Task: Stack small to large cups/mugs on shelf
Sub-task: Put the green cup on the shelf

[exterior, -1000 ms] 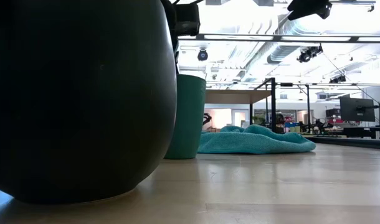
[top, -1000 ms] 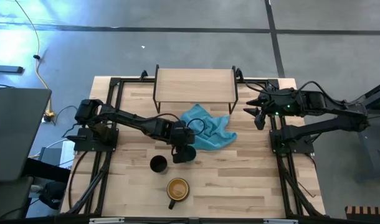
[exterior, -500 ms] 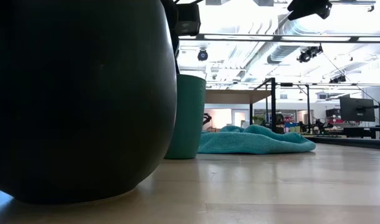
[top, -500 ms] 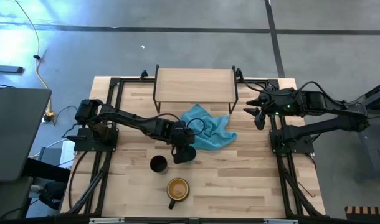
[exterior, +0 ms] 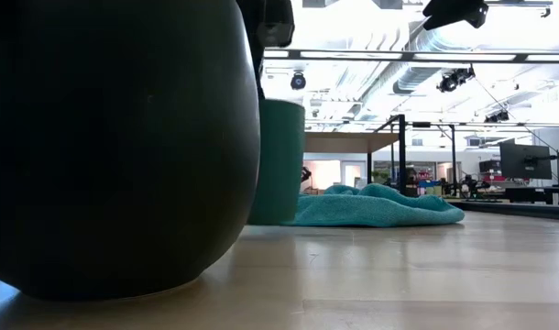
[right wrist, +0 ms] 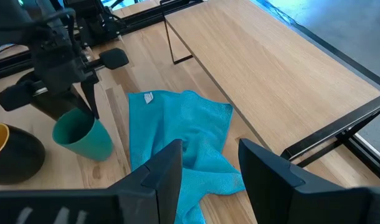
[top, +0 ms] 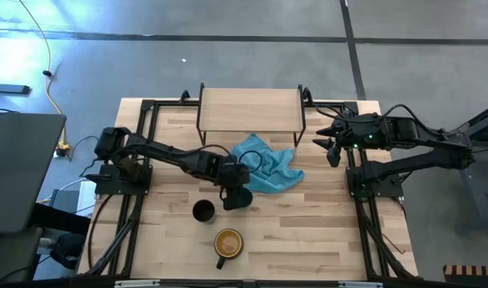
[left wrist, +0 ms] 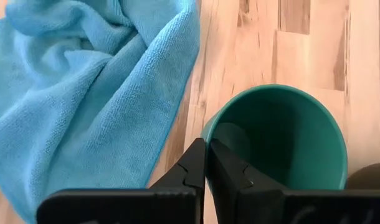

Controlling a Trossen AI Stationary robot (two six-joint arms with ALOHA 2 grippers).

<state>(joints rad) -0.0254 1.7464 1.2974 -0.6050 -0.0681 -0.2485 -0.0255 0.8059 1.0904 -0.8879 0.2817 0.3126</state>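
The small teal cup (left wrist: 283,137) is mid-table beside a blue cloth (top: 270,168); the right wrist view shows this cup (right wrist: 84,138) tilted. My left gripper (left wrist: 207,149) is shut on its rim. The black cup (top: 202,210) sits on the table just left of and nearer than the teal one. The dark mug with the yellow inside (top: 228,242) stands near the front edge and fills the left of the low view (exterior: 115,147). The shelf (top: 250,110) stands at the far edge. My right gripper (right wrist: 209,180) hangs open, high at the table's right. My left gripper pinches the teal cup's rim (left wrist: 209,129) on the side toward the cloth, one finger (left wrist: 230,168) inside the cup and the other finger (left wrist: 190,165) outside. The fingers come down steeply from above. The cup leans, its base just off the table.
The crumpled blue cloth lies between the teal cup and the shelf's front legs (top: 302,132). Black arm frames (top: 140,160) run along both side edges of the table. Bare wood lies to the right of the mug, toward the front right (top: 308,232).
The teal cup has shifted a little toward the cloth and tipped slightly; in the low view its bottom edge sits a bit higher than before. My left gripper has stayed over the cup's rim. My right arm has kept still.
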